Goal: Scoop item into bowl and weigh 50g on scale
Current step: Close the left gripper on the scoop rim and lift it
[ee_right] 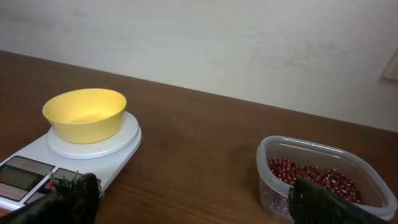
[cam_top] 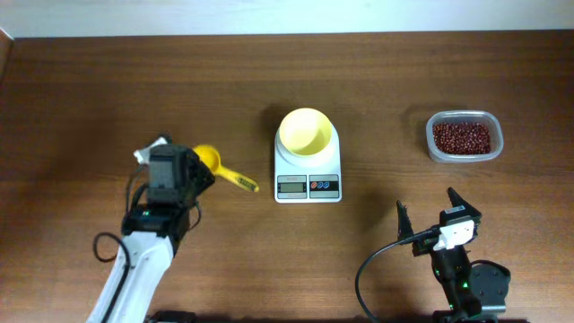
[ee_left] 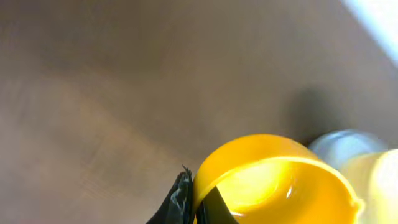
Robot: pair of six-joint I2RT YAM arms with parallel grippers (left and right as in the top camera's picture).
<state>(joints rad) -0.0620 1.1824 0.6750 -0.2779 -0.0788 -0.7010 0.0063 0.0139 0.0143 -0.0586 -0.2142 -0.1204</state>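
The scoop [cam_top: 221,170] is gripped at its rim by the closed left gripper [cam_top: 193,169]; the beans [cam_top: 462,137] are found far right in the tub [cam_top: 433,135], beyond scale [cam_top: 308,186] and bowl [cam_top: 305,132], nearer the open right gripper [cam_top: 426,199]

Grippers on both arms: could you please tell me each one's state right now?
Left gripper: closed on the yellow scoop, at its rim.
Right gripper: open, holding nothing.

The left wrist view is blurred behind the scoop, its edge cutting the scoop [ee_left: 273,180] at 6 o'clock. Overhead, the left gripper [cam_top: 195,169] hides the scoop's 9 o'clock side, and the scale [cam_top: 308,170] display is too small to read
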